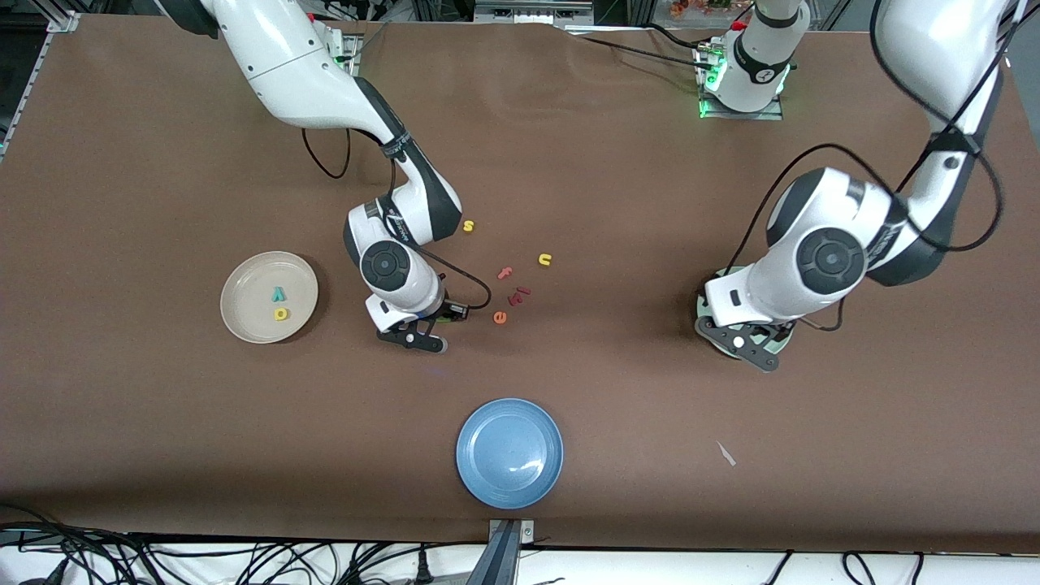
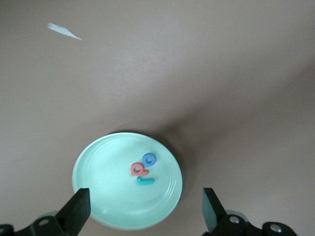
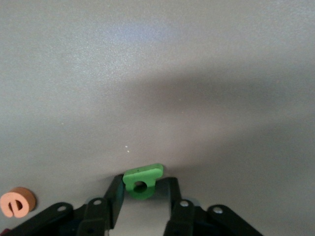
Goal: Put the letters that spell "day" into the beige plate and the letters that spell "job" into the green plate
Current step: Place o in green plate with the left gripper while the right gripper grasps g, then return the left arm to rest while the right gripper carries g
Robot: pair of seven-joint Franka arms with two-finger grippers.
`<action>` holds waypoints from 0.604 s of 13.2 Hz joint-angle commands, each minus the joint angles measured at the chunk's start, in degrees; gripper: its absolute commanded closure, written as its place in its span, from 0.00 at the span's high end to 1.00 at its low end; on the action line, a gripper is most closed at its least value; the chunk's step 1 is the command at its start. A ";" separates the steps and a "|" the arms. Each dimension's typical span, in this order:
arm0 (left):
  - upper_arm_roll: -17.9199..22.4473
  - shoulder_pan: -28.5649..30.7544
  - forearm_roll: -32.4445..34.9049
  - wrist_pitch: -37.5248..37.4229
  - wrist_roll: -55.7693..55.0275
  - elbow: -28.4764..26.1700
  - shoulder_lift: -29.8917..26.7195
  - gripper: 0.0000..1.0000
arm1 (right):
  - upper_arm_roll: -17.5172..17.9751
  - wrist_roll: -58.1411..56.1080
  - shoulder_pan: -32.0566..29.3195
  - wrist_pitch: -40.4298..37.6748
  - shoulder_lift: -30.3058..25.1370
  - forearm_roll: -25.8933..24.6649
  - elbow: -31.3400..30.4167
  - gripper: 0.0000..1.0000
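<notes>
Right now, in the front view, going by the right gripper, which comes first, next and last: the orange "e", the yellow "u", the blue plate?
Measured from the right gripper, closing on the green "d":
1. Orange "e", beside it, toward the left arm's end.
2. Blue plate, nearer the front camera.
3. Yellow "u", farther from the camera, past the "e".
The last two are nearly level in distance.

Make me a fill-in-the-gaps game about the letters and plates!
1. The green plate holds ___ letters.
2. The right gripper has its fingers around a green ___.
3. The left gripper hangs ___ over the green plate.
4. The beige plate holds a teal y and a yellow ___.

Missing words: three; d; open; a
</notes>
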 commanded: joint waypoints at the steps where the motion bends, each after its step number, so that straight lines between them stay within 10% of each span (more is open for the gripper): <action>1: -0.47 -0.40 -1.88 -6.11 -2.05 3.88 -3.59 1.00 | 0.00 0.49 0.13 0.07 1.55 0.31 1.66 0.39; 8: 1.98 -3.04 -3.36 -11.64 -1.89 9.15 -13.27 1.00 | 0.00 0.67 0.22 0.68 1.64 0.66 1.66 0.32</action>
